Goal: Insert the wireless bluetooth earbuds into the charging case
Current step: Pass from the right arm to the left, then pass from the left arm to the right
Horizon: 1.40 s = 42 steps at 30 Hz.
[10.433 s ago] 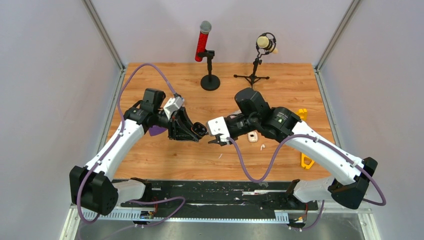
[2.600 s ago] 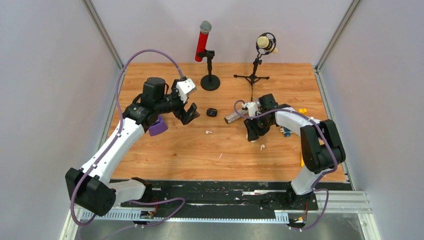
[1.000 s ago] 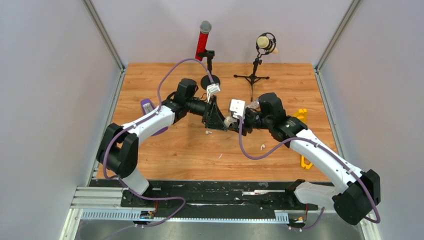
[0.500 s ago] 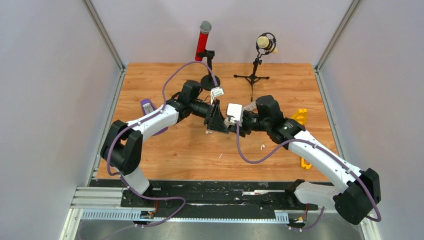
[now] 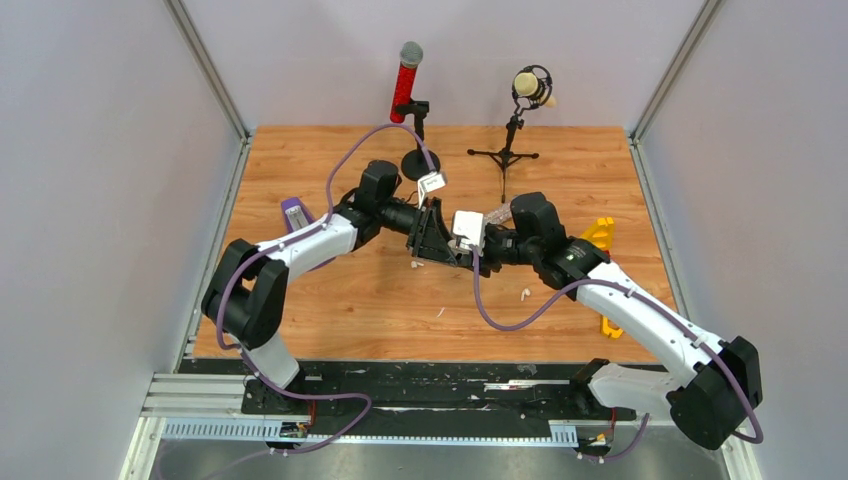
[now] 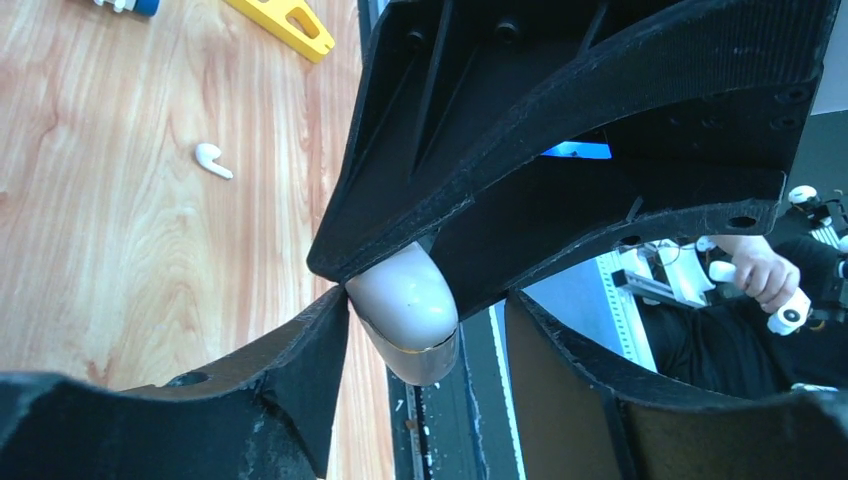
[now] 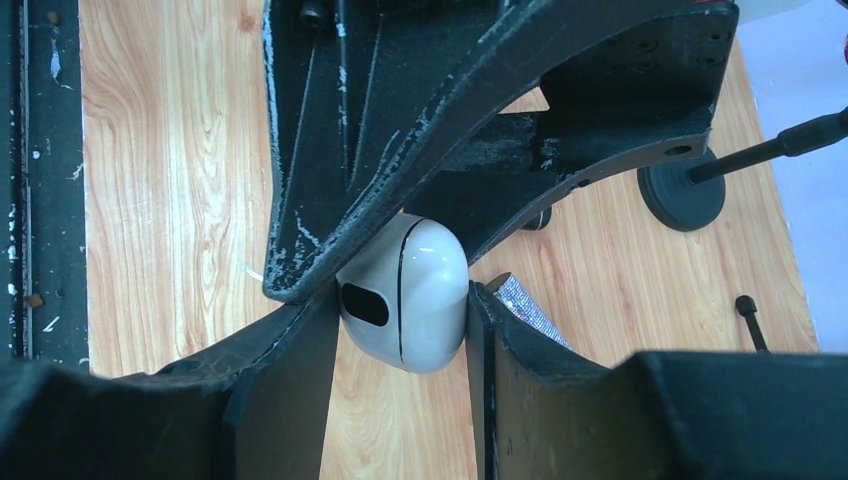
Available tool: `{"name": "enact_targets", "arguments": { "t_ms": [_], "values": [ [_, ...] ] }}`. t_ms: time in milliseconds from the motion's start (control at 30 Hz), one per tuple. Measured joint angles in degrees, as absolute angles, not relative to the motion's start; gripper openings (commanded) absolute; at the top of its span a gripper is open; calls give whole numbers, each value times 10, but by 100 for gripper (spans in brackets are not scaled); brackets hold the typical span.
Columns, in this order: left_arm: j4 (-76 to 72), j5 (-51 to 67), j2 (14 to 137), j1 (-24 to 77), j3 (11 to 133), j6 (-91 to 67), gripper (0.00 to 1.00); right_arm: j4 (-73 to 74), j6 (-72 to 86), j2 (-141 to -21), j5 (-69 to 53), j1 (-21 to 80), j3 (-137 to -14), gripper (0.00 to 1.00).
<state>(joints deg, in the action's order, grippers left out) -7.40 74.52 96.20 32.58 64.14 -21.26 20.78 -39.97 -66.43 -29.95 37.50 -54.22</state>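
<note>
**Charging case mostly buried between two tools**

Left wrist view: black fingers [image 6: 520, 130] cover the upper end of the white charging case [image 6: 405, 318], and its inside cannot be seen. A yellow part [image 6: 285, 20] is cut off by the top edge. Right wrist view: a glittery object [image 7: 525, 300] sits half behind a finger. From above, the charging case vanishes where the left tool [image 5: 444, 250] meets the right tool [image 5: 463, 257]. An earbud [image 5: 524, 294] on the desk [image 5: 330, 300] is only a white speck.

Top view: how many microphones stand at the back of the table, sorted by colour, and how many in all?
Red microphone: 1
Cream microphone: 1
Total: 2
</note>
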Motion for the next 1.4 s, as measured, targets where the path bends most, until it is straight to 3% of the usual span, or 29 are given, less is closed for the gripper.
{"name": "enact_targets", "arguments": {
  "t_ms": [267, 533, 833, 967, 1233, 1400],
  "values": [
    [-89, 745, 963, 316, 639, -236, 34, 208, -402, -659, -304, 375, -542, 13],
    [-124, 749, 969, 316, 635, -256, 18, 218, -401, -652, -300, 371, -542, 15],
    [-173, 754, 973, 316, 622, -300, 1, 223, -389, -652, -301, 370, -543, 35],
    [-200, 761, 975, 316, 616, -323, 0, 236, -380, -654, -302, 370, -554, 39],
    [-228, 767, 975, 319, 615, -347, 0, 265, -369, -666, -326, 366, -581, 66],
    [-230, 767, 975, 326, 615, -344, 0, 285, -364, -673, -377, 344, -597, 69]
  ]
}}
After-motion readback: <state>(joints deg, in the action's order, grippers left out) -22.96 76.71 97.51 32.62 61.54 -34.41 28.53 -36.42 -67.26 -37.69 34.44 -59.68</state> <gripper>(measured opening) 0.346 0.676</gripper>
